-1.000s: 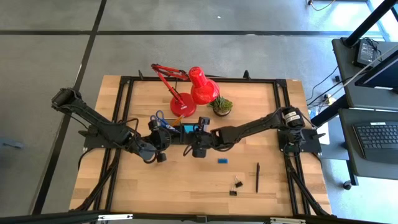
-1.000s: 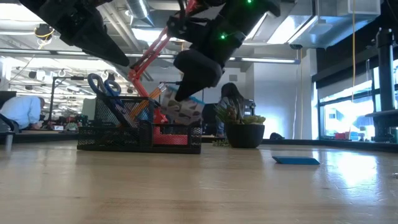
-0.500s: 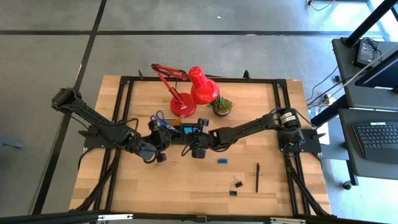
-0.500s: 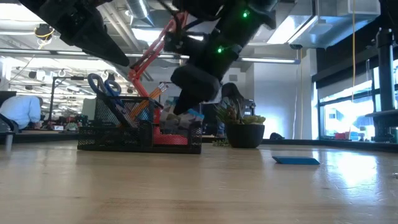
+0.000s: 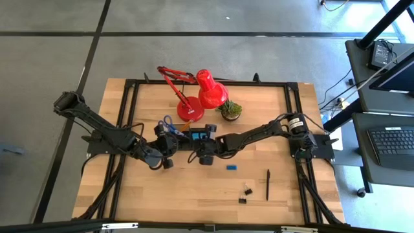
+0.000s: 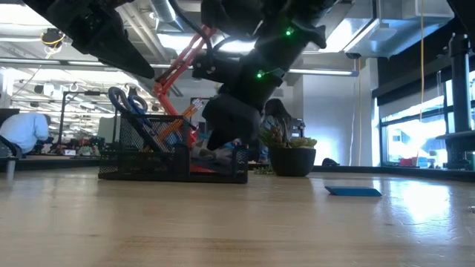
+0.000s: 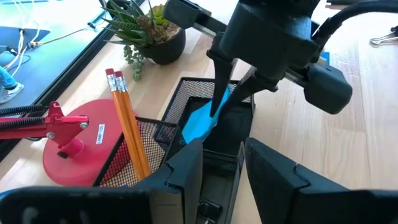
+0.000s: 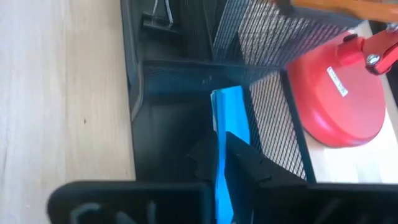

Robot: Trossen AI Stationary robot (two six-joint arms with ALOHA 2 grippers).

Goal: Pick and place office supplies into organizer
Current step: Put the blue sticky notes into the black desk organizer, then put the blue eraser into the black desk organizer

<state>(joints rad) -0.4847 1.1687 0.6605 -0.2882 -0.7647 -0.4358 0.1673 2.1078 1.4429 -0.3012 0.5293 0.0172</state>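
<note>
High view: right gripper [image 5: 206,150] reached in over the organizer [image 5: 183,137], left gripper [image 5: 165,153] parked above the left end of the same box, not touching it. Blue eraser [image 5: 231,167], black pen [image 5: 268,184] and binder clips [image 5: 246,192] well apart from either gripper, out on bare table [image 5: 194,207], not yet collected. Red lamp [image 5: 197,97] and potted plant [image 5: 230,110] close behind the organizer, so little room on that side.

Low view: right gripper [image 6: 228,130] down inside the tray section, scissors [image 6: 125,102] upright in a taller slot beyond it.

Left wrist view: left fingers [image 7: 186,174] parted in the air above the organizer, holding nothing. Pencils [image 7: 127,121] upright in the slot beside. Right gripper [image 7: 233,96] pinching the blue note pad [image 7: 202,121], held on edge and tilted into the tray.

Right wrist view: right fingertips [image 8: 239,162] closed on the note pad [image 8: 229,143], pad between them and the mesh wall nearest the lamp base [image 8: 339,99]. Narrow clearance there; open tray floor on the other side for laying it flat.
</note>
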